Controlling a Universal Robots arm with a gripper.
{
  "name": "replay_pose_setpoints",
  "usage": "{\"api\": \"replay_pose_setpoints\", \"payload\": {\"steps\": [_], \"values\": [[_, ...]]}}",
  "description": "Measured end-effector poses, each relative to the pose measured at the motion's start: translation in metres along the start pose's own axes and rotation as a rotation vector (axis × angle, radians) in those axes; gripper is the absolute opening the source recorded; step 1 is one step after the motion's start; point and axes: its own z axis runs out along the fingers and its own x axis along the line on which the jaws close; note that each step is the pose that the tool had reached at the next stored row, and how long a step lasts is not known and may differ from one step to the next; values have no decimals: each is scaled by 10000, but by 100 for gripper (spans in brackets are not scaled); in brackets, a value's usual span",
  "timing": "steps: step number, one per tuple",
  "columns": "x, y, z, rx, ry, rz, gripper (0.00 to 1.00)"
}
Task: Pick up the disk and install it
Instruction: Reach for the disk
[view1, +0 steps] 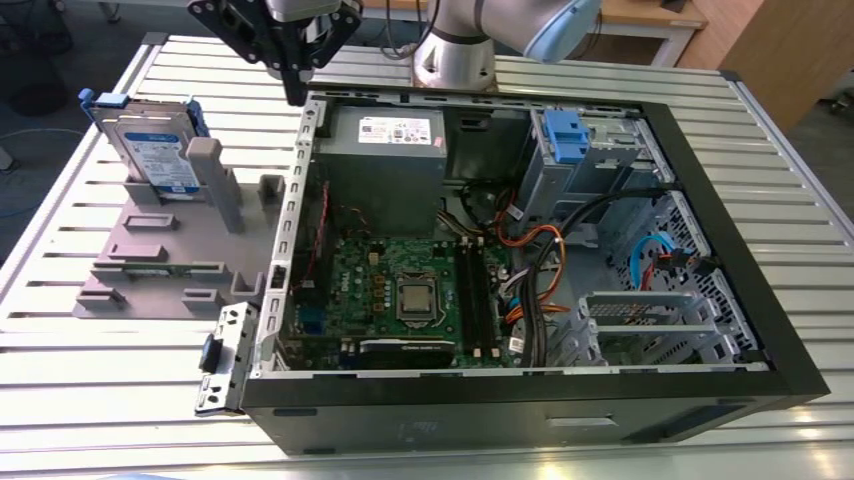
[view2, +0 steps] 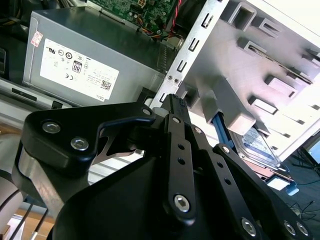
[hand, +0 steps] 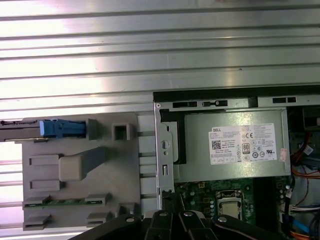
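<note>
Currently hovers with the gripper (view1: 291, 95) at the far corner of the open case (view1: 747, 200), over the wall on the exterior view's left, just beside the power supply (view1: 387, 140). Has the fingers drawn together, tips down, with nothing clamped between them. Touches no part, as far as the exterior view tells. Has the disk (view1: 154, 150) off to the exterior view's left of the gripper, apart from it, standing upright on its edge in a slot of the grey fixture (view1: 147, 255) on the slatted table (view1: 80, 400). Shows the disk's label side towards the camera there, with the blue bracket (view1: 96, 100) framing it. Catches the disk (hand: 20, 125) edge-on in the first wrist view, and catches the disk (view2: 262, 147) past a grey post of the fixture in the second wrist view. Inside the case, has the board (view1: 400, 290) lying flat, with orange and black cables (view1: 534, 250) beside it and a blue latch (view1: 567, 135) on the bay at the far wall, on the exterior view's right of the power supply
</note>
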Motion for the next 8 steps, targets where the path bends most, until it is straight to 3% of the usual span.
{"api": "replay_pose_setpoints", "payload": {"steps": [8], "values": [[19,-1,0,0,-1,0,11]]}}
